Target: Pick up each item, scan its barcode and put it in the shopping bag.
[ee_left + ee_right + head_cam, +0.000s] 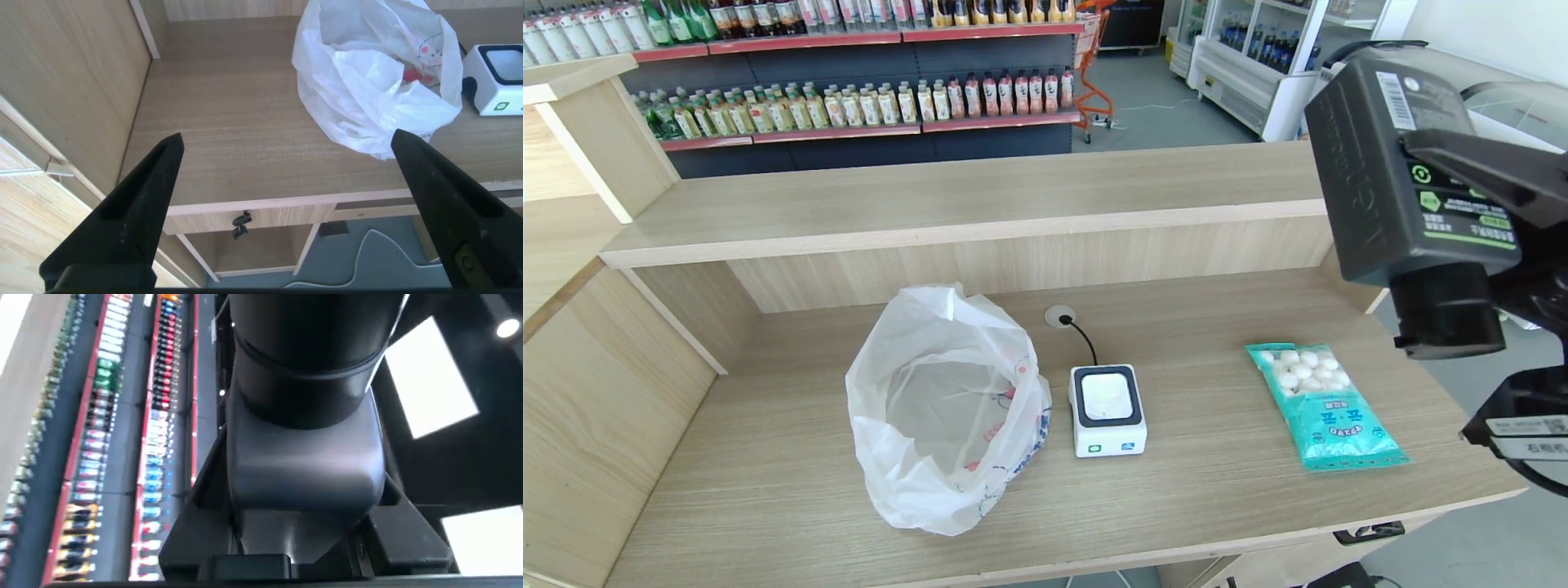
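Black bottle (1372, 188), clenched upside down in the right tool (1462, 175), likely needs its barcode (1395, 100) turned squarely down at the scanner (1106, 408), while the left tool (286, 143) hangs released.

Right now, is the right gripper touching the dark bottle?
Touching. The head view shows a finger of the right gripper pressed across the labelled side of the dark bottle, held raised, cap down.
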